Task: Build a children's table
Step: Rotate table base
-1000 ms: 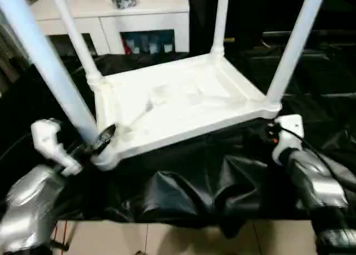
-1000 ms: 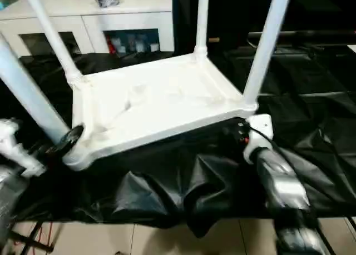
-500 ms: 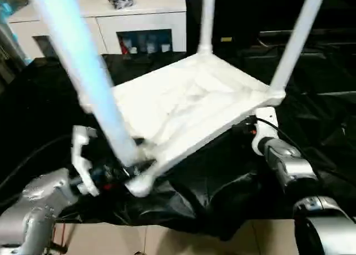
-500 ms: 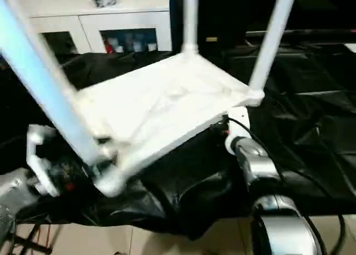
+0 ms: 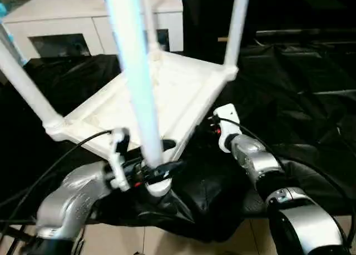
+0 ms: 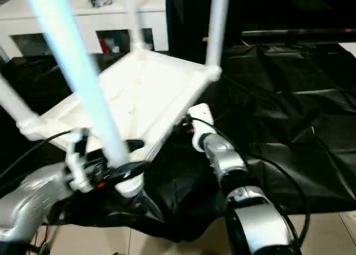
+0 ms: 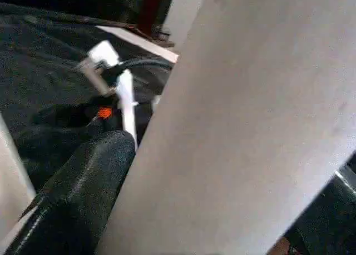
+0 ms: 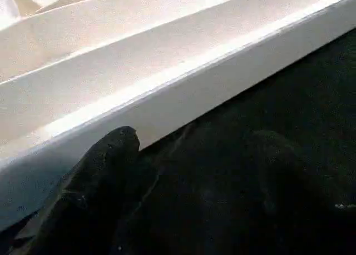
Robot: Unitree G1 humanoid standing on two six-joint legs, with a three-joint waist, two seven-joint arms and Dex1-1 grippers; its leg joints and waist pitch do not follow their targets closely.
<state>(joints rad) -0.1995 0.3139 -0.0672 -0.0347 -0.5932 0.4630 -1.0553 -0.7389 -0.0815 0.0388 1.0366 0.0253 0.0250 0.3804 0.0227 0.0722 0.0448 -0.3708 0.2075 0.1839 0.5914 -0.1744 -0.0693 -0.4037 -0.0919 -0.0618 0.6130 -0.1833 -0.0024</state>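
Four legs: the children's table (image 5: 167,91) lies upside down on the black-draped work table (image 5: 289,71), ribbed underside up, all four white legs rising from its corner sockets.
Tabletop: a second ago its long edge ran roughly parallel to the robot; now it has swung round, so one corner points at the robot and another points left.
Nearest leg (image 5: 133,71): it stood at the left edge of the head views before; now it rises near the middle, leaning toward the camera, its socket (image 5: 157,185) over the drape, inside its near edge.
Left leg (image 5: 25,83): it stands in the corner that has swung out to the left.
Far legs: the right one (image 5: 236,24) and the one behind the nearest leg have shifted left with the turn.
Left gripper (image 5: 158,169): fingers spread wide around the base of the nearest leg, one black finger (image 7: 78,194) lying against the white tube in the left wrist view. A second ago it sat further left; it has travelled with the corner.
Right gripper (image 8: 183,177): jaws fairly wide, at the tabletop's right-hand edge, just under the rim; one black finger (image 8: 105,171) is against the white edge. Whether it grips that edge cannot be told.
Right arm (image 5: 256,160): it has come inward, toward the centre of the view.
Cabinet (image 5: 67,27): white, with glass doors, behind the work table.
Floor (image 5: 183,241): pale tiles below the drape's near edge.
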